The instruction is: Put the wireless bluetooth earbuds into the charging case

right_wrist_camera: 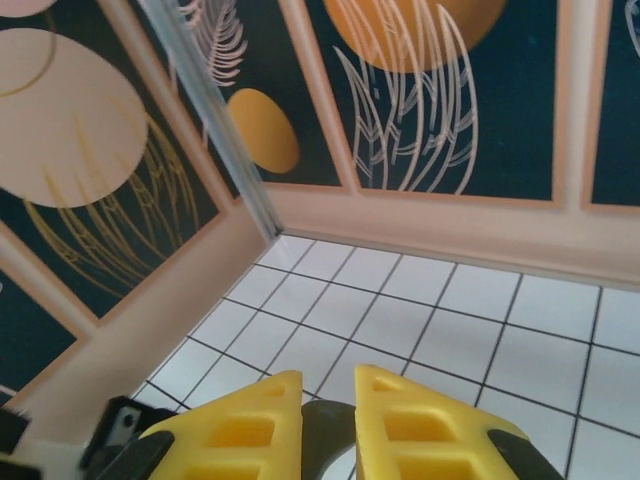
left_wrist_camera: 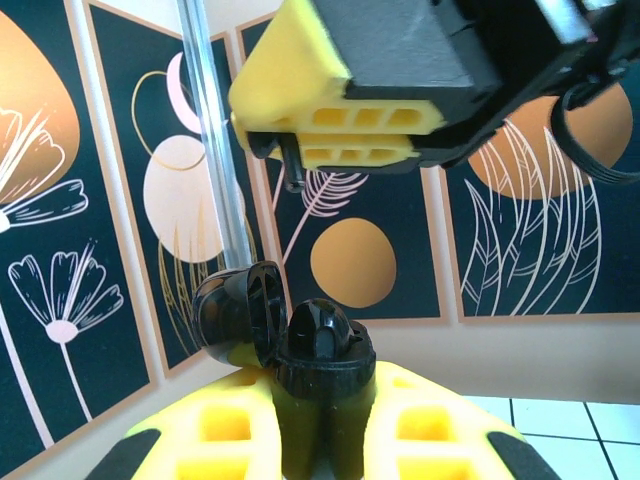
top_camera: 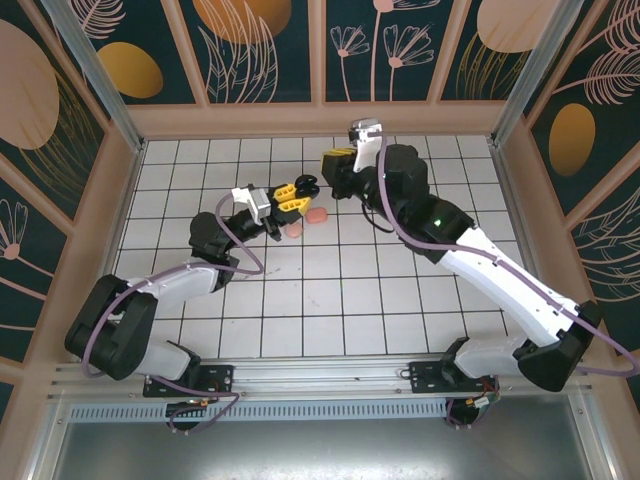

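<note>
My left gripper (left_wrist_camera: 320, 425) is shut on a small round black charging case (left_wrist_camera: 322, 372), held upright with its hinged lid (left_wrist_camera: 235, 315) swung open to the left. Something black and domed sits in the case's mouth. Just above it hangs my right gripper (left_wrist_camera: 300, 150), its yellow fingers close together with a thin dark stem, a black earbud (left_wrist_camera: 293, 172), sticking out below them. In the right wrist view a dark rounded piece (right_wrist_camera: 333, 440) sits between the fingers (right_wrist_camera: 245, 425). From the top, the two grippers (top_camera: 298, 192) (top_camera: 325, 183) meet above the middle of the floor.
Two pale pink rounded cases (top_camera: 316, 215) (top_camera: 295, 229) lie on the white tiled floor (top_camera: 400, 290) just below the grippers. Patterned walls with a beige ledge (top_camera: 320, 118) enclose the cell. A metal corner post (left_wrist_camera: 215, 140) rises behind the case.
</note>
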You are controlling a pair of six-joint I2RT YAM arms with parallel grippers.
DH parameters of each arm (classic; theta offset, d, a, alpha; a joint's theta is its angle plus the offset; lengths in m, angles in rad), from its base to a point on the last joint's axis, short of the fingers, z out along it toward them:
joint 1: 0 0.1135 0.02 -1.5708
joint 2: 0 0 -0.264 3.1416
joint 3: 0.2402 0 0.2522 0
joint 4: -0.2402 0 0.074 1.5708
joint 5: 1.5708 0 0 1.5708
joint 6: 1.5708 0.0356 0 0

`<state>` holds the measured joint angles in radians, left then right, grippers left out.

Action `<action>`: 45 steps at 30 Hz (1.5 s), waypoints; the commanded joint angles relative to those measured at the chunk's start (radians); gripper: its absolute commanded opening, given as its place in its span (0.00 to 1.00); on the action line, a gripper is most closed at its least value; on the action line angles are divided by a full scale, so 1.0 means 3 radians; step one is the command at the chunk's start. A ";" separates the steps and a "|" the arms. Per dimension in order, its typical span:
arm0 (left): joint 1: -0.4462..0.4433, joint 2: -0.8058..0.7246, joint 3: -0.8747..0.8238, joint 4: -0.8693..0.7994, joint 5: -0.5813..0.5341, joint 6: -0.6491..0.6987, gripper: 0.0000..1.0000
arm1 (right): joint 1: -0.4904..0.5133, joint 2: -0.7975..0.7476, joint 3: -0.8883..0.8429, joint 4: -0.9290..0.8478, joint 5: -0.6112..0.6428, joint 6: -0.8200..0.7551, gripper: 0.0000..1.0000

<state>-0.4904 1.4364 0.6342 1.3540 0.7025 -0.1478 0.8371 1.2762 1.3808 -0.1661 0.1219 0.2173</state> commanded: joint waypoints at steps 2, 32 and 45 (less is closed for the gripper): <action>-0.0012 0.0095 0.0099 0.0358 0.0103 -0.0242 0.00 | 0.0096 -0.0146 -0.0174 0.0317 -0.0092 -0.0210 0.16; -0.0012 0.0095 0.0202 0.0279 0.0094 -0.0289 0.00 | 0.0155 0.0025 -0.0393 0.0436 -0.0250 -0.0090 0.12; -0.0012 0.0055 0.0222 0.0189 0.0060 -0.0256 0.00 | 0.0243 0.0112 -0.0389 0.0239 -0.0298 -0.0301 0.12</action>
<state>-0.4896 1.4689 0.6662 1.3827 0.7067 -0.2157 0.8783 1.2877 1.2797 -0.0708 0.0639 0.1612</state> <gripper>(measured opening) 0.162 0.119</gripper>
